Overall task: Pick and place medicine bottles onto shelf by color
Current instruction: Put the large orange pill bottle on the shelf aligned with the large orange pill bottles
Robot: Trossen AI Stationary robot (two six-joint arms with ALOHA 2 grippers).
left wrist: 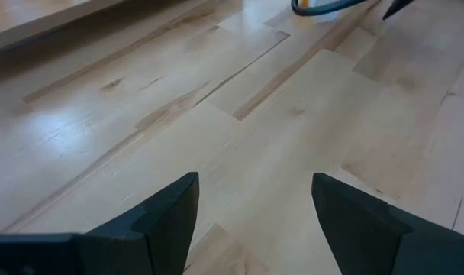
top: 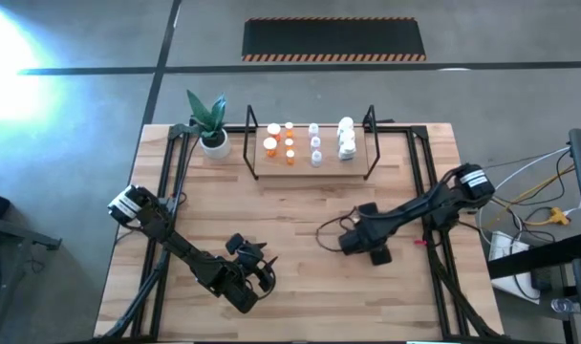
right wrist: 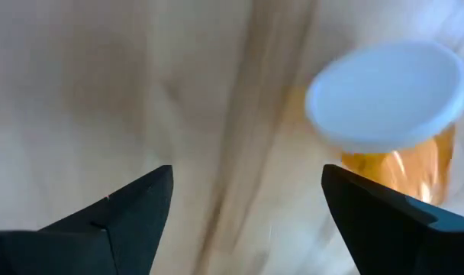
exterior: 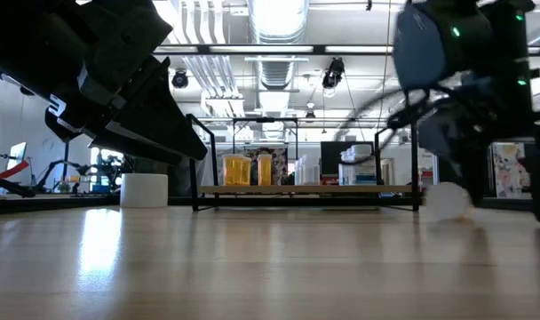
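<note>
Shelf (top: 312,168) sits at the table's (top: 300,306) far edge, about centre. On it, the medicine bottles (top: 313,143) stand in groups side by side: one group at the left end, one in the middle, one at the right end. Plant pot (top: 214,143) stands on the table just left of the shelf.

Left gripper (top: 262,277) is over the near left part of the table, well apart from the shelf, jaws spread above bare tabletop.

Right gripper (top: 353,241) is right of centre, nearer than the shelf. One bottle (right wrist: 392,114) lies on its side on the table just beyond its spread fingers (right wrist: 385,221), off to one side, not between them.
</note>
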